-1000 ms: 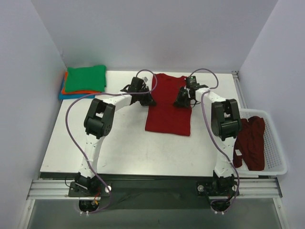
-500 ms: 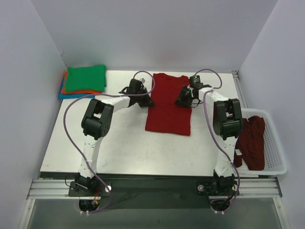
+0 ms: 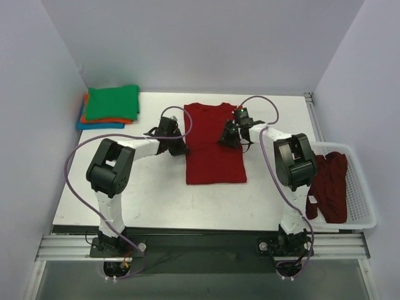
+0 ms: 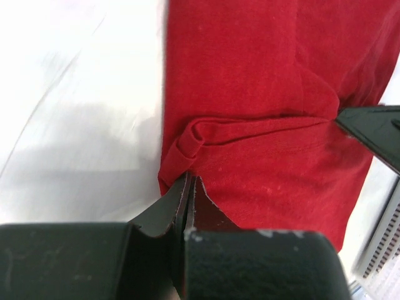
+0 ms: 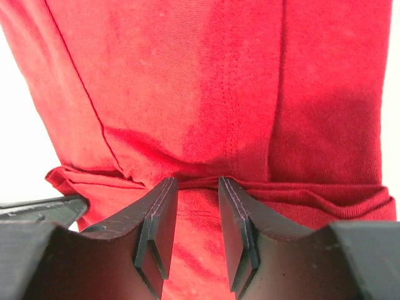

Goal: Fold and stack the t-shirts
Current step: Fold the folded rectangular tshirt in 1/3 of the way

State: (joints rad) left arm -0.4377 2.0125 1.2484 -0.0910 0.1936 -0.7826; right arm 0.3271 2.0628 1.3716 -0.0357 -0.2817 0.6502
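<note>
Moved: red t-shirt (image 3: 214, 147) slid toward the stack (image 3: 112, 103) | left gripper (image 4: 189, 181) pinches its stack-side edge — towing, we judge | right gripper (image 5: 197, 184), far side, fingers parted.

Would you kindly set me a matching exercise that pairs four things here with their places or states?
1. green shirt
2. red shirt
3. dark red shirt
4. left gripper

A. in the basket
B. topmost, far left
C. spread flat, centre
D. shut on the red shirt's edge

Pairs: 1-B, 2-C, 3-A, 4-D
</note>
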